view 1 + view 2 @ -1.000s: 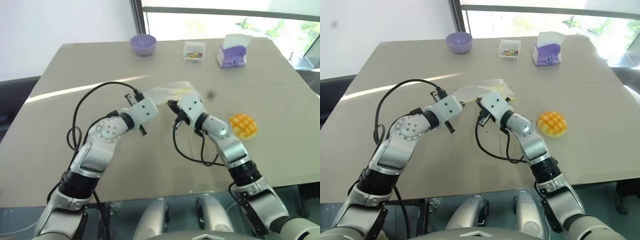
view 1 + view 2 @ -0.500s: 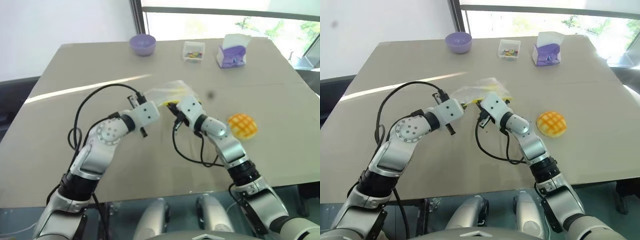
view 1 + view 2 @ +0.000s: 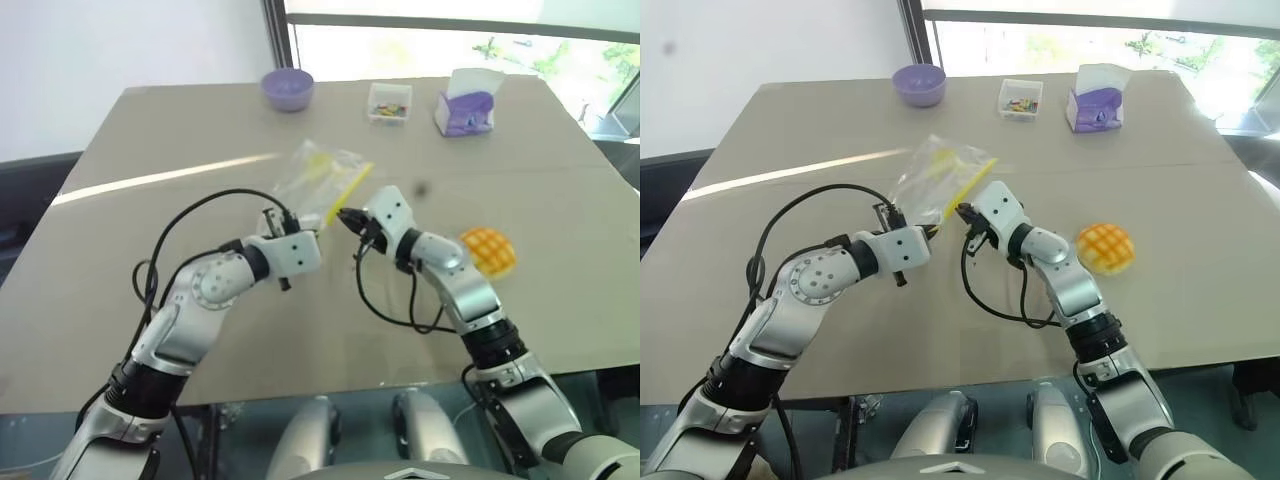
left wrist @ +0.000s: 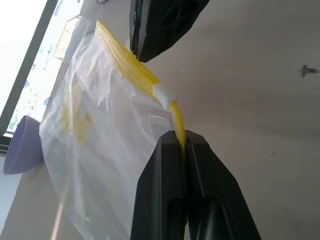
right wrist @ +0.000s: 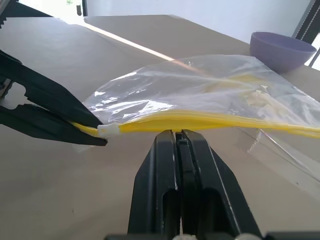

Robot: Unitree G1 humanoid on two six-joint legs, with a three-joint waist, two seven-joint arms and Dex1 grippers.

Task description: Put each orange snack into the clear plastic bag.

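I've got the table (image 3: 120,200) spread under both arms, and over it the bag (image 3: 935,180) is held up off the surface by my left claw, its clear crinkled body fanning away beyond it toward the far edge and its yellow seal strip (image 5: 210,120) running from that claw past the tips of the other. My left claw (image 4: 180,142) is clenched on the strip at its near end, just beside the white slider tab (image 4: 165,92), fingers pressed flat together with the yellow pinched between them. My right claw (image 5: 180,134) is clenched too, fingertips closed and empty at the strip's edge a little further along from the tab, so the two claws sit near each other with the tab between them. The bun (image 3: 488,251) lies on the table to the right of my right claw, beside that forearm and apart from the bag, its grid top facing up. Well beyond both claws, along the far edge, I can see a purple bowl (image 3: 288,88) past the left claw, a small clear box (image 3: 388,101) of coloured bits straight ahead, and a purple and white tissue box (image 3: 466,105) past the right claw
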